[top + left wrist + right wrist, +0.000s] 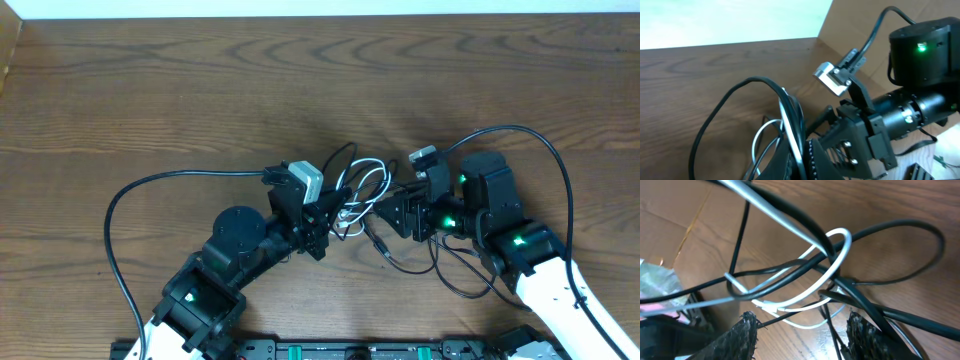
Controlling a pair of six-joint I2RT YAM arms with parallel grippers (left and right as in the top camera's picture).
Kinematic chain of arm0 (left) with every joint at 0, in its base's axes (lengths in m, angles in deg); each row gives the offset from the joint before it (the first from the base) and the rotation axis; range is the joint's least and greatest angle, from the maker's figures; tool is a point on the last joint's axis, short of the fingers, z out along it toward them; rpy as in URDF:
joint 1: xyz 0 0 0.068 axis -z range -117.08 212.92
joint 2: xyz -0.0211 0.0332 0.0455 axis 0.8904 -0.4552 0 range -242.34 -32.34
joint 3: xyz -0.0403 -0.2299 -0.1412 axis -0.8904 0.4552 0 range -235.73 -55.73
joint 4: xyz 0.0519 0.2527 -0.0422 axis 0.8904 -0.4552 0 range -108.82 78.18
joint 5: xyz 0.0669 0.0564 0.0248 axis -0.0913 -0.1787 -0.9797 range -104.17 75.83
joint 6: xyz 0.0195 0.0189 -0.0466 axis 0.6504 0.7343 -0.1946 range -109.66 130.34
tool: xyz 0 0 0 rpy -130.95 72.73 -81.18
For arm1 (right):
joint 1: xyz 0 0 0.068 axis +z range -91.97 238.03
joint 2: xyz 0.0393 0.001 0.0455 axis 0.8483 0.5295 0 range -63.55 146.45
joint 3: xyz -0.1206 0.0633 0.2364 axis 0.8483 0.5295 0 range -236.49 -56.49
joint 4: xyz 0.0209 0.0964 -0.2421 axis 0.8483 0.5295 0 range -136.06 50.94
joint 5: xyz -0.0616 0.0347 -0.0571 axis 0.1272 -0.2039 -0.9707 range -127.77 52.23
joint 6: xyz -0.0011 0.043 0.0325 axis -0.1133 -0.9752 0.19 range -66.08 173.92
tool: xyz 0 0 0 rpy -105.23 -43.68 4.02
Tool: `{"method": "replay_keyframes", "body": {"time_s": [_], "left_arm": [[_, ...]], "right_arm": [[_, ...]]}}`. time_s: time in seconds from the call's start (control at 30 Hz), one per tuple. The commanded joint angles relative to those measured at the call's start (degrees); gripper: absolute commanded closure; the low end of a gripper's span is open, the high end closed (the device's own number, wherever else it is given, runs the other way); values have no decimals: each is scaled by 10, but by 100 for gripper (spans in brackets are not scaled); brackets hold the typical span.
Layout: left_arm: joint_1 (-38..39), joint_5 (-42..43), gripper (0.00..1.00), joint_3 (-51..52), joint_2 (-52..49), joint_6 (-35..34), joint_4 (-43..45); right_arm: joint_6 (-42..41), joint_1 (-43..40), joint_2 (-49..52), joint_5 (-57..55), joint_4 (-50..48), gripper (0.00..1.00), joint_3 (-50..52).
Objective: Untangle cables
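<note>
- The left tool is found shut on the cables; the right tool is partly open around them, nothing gripped.
- The cables are bunched between both tools, above the desk.
- The knot may be tightened if several strands are caught together.

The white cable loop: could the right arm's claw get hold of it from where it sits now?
Probably yes. The right gripper is open and the white cable lies just ahead of its fingers, but black cables cross over it, so it might pinch those too.
</note>
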Motion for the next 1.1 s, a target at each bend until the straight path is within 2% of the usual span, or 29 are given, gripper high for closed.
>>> {"method": "replay_keyframes", "body": {"time_s": [0.0,0.23,0.47,0.63,0.93,1.07], "left_arm": [[0,27,92,-7,2,-3,8],[0,27,92,-7,2,-4,8],[0,27,93,-7,2,-21,7],[0,27,92,-7,2,-21,7],[0,27,93,-7,-2,-21,7],[0,27,93,-7,-13,-34,8]], "right_arm": [[-3,3,0,-43,1,44,-10],[-3,3,10,-94,5,51,-10],[-44,4,51,-109,-37,50,-10],[-83,5,76,-69,-91,51,-10],[-156,9,79,-57,-142,48,-10],[-157,28,79,-61,-167,47,-10]]}}
